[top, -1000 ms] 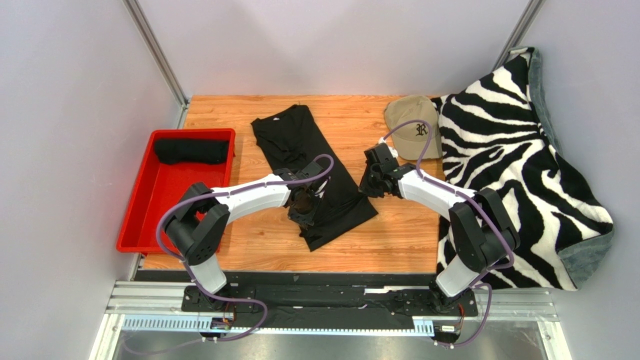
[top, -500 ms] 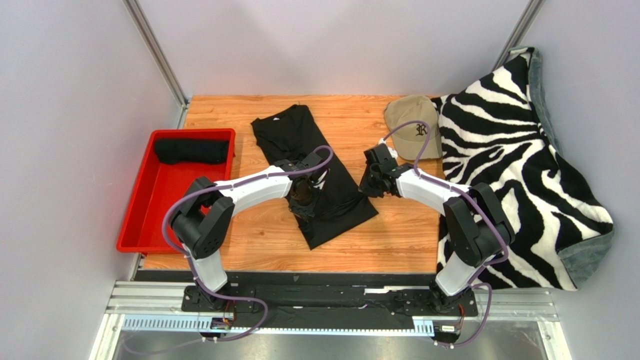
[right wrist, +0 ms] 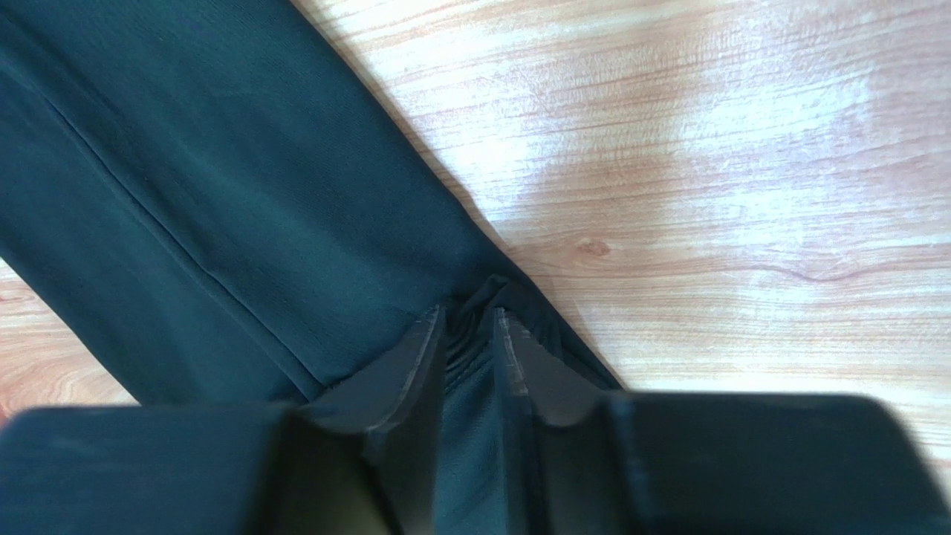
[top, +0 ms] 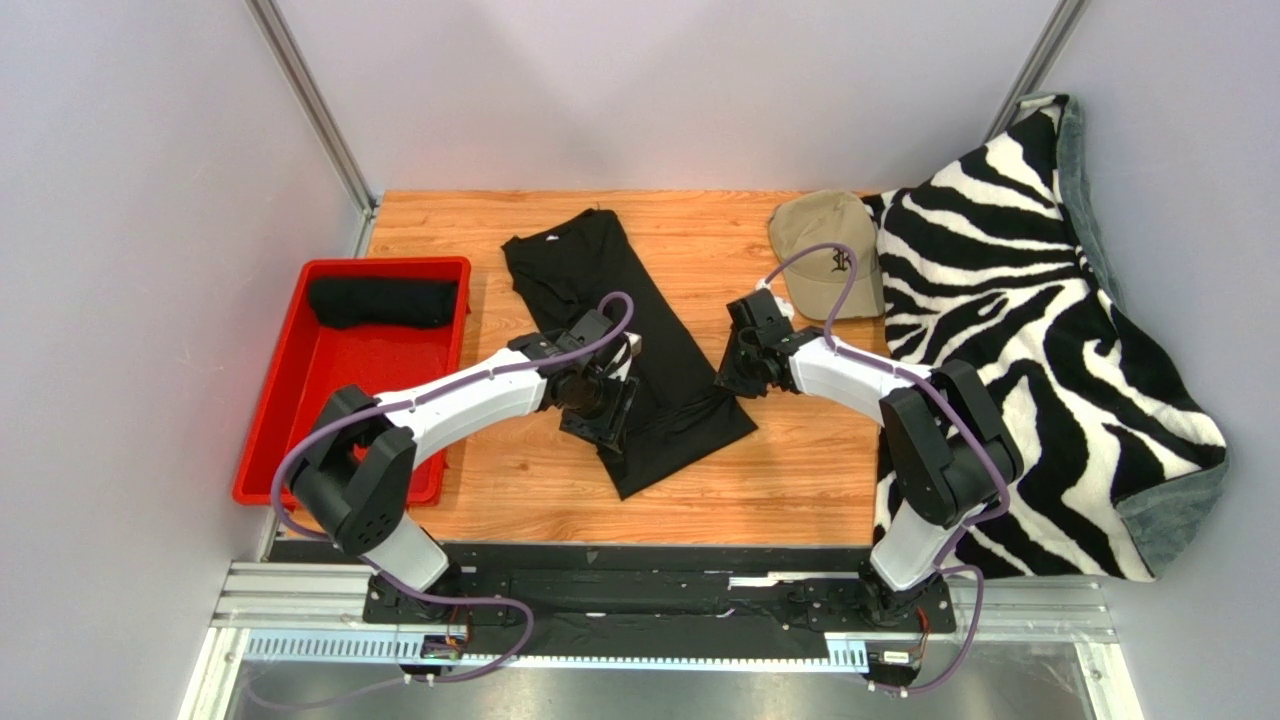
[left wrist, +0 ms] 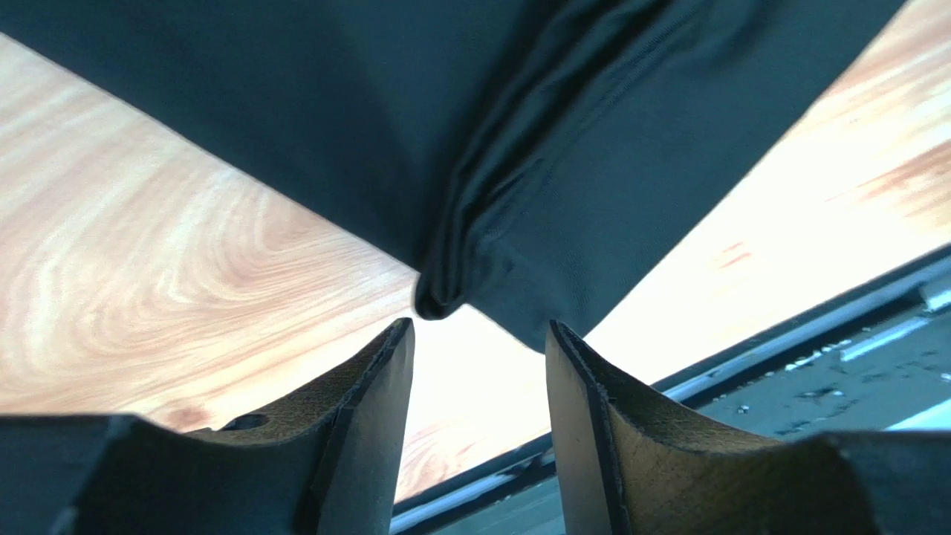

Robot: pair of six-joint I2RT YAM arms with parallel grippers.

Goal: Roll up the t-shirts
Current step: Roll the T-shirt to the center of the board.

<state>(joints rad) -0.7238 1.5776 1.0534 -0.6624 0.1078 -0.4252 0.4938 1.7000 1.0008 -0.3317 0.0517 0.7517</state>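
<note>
A black t-shirt (top: pixel 601 285), folded into a long strip, lies diagonally on the wooden table (top: pixel 781 465). My left gripper (top: pixel 601 405) hovers over the strip's near left edge. In the left wrist view this gripper (left wrist: pixel 478 334) is open and empty, and a folded corner of the t-shirt (left wrist: pixel 558 134) lies just beyond its tips. My right gripper (top: pixel 736 368) sits at the strip's right edge. In the right wrist view that gripper (right wrist: pixel 469 318) is open by a narrow gap, with bunched fabric of the t-shirt (right wrist: pixel 223 201) lying between the fingers. A second t-shirt, rolled up (top: pixel 383 302), rests in the red tray.
The red tray (top: pixel 301 435) stands at the table's left edge. A tan cap (top: pixel 830 252) lies at the back right, next to a zebra-striped blanket (top: pixel 1022 300) draped over the right side. A black rail runs along the near table edge.
Both grippers were shut on the t-shirt's edges and have opened. The left one let the fabric drop and drew back slightly; the right one parted only a little.
</note>
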